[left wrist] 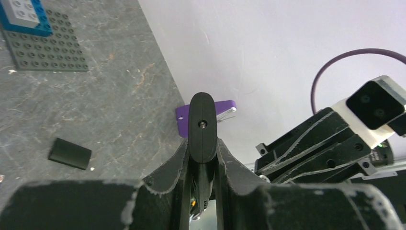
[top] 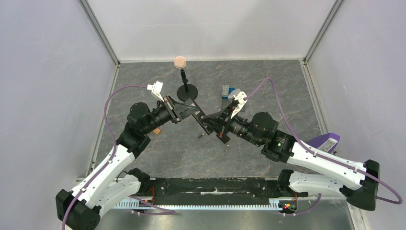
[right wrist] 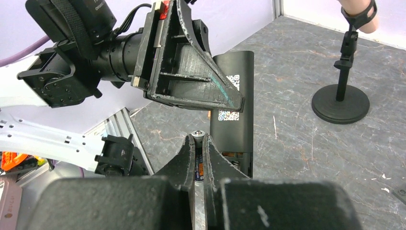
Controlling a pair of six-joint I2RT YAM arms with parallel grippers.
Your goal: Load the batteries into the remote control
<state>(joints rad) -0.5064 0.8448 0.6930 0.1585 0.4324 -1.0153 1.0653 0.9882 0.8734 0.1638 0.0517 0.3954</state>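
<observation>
1. Right gripper (right wrist: 197, 143) is pinched narrow on a battery (right wrist: 197, 136). The battery's metal end pokes out between the fingertips.
2. Just beyond that battery is the remote control (right wrist: 234, 129), held off the table (top: 158, 153). Its back face is turned to the right wrist camera and carries two code stickers. An open recess shows at its near end, beside the right fingers. I cannot tell whether the battery tip touches the remote.
3. The left gripper (left wrist: 202, 143) is closed on the remote control's front and back faces. In the left wrist view the remote's rounded end stands up between the two fingers.
4. On the table below the two grippers lies a tiny slim dark piece that looks like the second battery (top: 199, 137). It is too small to show detail.
5. A flat black cover (left wrist: 70, 153) lies on the table, well apart from the remote.
6. Farther off sits a grey studded baseplate (left wrist: 48, 50) with a blue brick (left wrist: 24, 21) at its corner.
7. Farthest back stands a black stand (top: 187, 90) topped with a pinkish ball (top: 180, 61).
</observation>
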